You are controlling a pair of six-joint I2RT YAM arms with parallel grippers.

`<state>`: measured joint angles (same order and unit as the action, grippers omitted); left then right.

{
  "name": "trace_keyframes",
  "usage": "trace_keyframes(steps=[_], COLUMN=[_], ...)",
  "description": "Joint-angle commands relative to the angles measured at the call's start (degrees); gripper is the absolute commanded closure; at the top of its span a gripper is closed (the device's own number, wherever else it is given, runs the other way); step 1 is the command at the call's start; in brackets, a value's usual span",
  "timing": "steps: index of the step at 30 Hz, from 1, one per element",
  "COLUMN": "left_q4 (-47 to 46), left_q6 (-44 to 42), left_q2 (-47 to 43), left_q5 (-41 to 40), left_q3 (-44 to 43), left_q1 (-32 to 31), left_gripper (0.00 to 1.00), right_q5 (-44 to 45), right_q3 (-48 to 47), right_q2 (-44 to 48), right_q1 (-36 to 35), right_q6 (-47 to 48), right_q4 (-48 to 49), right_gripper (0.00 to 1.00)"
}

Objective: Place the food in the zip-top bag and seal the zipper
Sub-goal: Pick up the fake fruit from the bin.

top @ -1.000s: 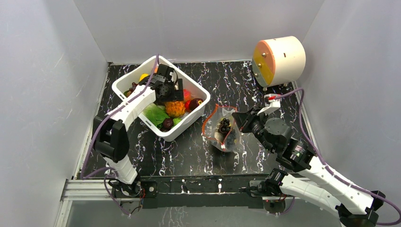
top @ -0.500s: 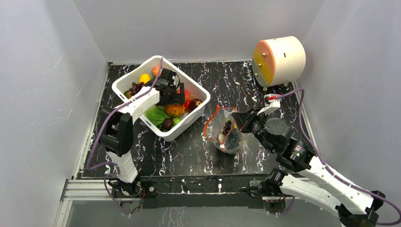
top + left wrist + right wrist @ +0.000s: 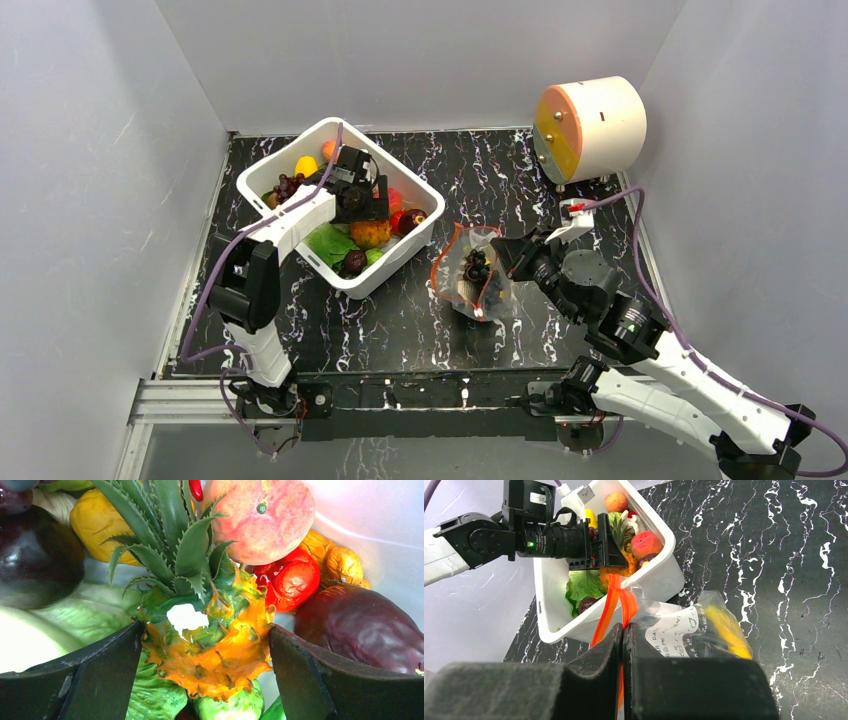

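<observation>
The left gripper (image 3: 368,207) hides most of the pineapple (image 3: 372,235) from above; the bag's (image 3: 470,278) dark contents look like grapes.

The pineapple (image 3: 210,645) is showing spiky, rough orange plastic under stiff green leaves, while the peach (image 3: 260,517) beside it is looking matt and the dark plum (image 3: 362,627) is shining smooth and glossy. The bag (image 3: 684,627) is crinkling as thin clear film with a red strip (image 3: 610,607), and the tub (image 3: 385,272) is gleaming as smooth white plastic on the glossy black marbled table (image 3: 500,165).
</observation>
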<state>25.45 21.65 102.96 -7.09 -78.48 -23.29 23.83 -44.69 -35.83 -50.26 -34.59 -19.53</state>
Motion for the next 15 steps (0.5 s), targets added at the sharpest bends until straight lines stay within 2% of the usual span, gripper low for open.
trace_keyframes(steps=[1, 7, 15], left_q4=[0.8, 1.8, 3.7], left_q6=[-0.2, -0.3, -0.9], left_q2=[-3.0, -5.8, -11.5], left_q5=[0.0, 0.1, -0.7], left_q3=[1.7, 1.5, 0.2], left_q1=[0.3, 0.3, 0.3], left_gripper=[0.35, 0.44, 0.49], right_q5=[0.4, 0.4, 0.3], right_q3=[-0.9, -1.2, -1.0], right_q2=[1.4, 1.0, 0.7], right_q1=[-0.3, -0.3, -0.3], right_q6=[-0.4, -0.3, -0.7], right_q4=[4.7, 4.5, 4.7], right_gripper=[1.00, 1.00, 1.00])
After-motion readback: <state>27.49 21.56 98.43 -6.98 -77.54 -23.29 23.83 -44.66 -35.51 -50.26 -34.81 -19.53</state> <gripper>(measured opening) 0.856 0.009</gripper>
